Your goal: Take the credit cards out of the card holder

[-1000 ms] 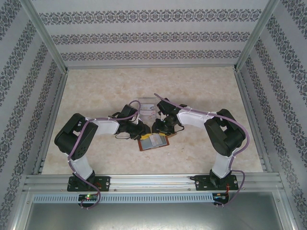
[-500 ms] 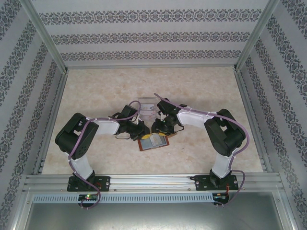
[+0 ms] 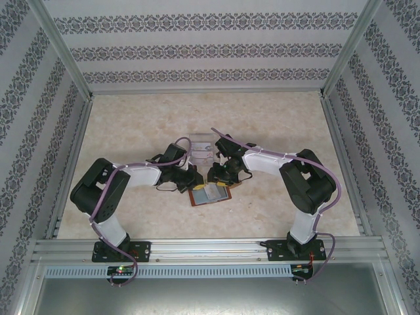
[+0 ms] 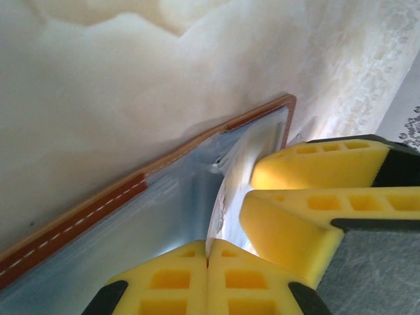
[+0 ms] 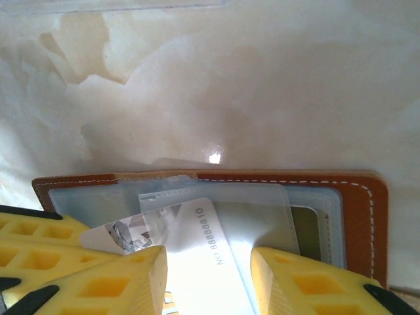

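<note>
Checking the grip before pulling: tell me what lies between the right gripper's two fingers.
A pale credit card with printed digits, lying on the open card holder, sits between the right gripper's fingers; the right wrist view shows it.

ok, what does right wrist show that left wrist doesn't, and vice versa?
Right wrist, not left wrist: the face of the credit card with its printed number, the right gripper open astride it, and the edge of a clear tray at the top.
Left wrist, not right wrist: the left gripper shut, with a pale card edge rising from between its fingertips.
Both: the open brown holder with grey-blue pockets, flat on the marbled table, and yellow fingers from both grippers.
</note>
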`<state>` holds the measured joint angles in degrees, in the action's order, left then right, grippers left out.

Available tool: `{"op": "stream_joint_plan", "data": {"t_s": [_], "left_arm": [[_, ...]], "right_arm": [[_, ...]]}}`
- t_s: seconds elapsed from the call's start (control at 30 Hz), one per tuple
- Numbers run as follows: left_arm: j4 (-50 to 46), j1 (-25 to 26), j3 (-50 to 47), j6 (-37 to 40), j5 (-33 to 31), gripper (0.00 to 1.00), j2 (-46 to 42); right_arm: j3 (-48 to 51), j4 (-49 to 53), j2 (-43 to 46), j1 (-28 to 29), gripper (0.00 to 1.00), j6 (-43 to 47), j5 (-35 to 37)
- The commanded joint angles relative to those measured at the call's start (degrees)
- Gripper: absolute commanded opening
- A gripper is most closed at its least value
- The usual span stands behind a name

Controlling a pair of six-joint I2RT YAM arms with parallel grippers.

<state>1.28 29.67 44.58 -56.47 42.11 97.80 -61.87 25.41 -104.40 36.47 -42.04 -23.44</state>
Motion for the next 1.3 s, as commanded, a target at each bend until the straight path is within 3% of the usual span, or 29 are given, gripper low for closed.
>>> {"op": "stream_joint_plan", "data": {"t_s": [0.0,0.27,0.6,1.0,1.27], "left_arm": [[-7.1,0.3,-0.7,3.5,-2.6,0.02,-2.3],[-23.1,-0.3,4.6,13.2,-8.8,0.00,-5.5],[-34.3,-1.1,12.5,26.7,-11.5,0.00,-8.3],[-53.7,-1.2,30.5,62.1,-17.6,0.00,-8.1],[-67.4,-1.0,45.9,85.6,-24.9,0.00,0.6]], "right_arm": [[1.7,3.1,-0.8,-0.7,0.42,0.7,2.9],[0.7,3.8,-0.6,-0.8,0.42,1.3,2.9],[-0.8,5.1,2.4,-1.6,0.42,2.1,2.2],[-3.1,8.5,6.7,-7.5,0.42,6.2,3.4],[-3.9,10.8,8.6,-11.8,0.42,9.2,6.6]]}}
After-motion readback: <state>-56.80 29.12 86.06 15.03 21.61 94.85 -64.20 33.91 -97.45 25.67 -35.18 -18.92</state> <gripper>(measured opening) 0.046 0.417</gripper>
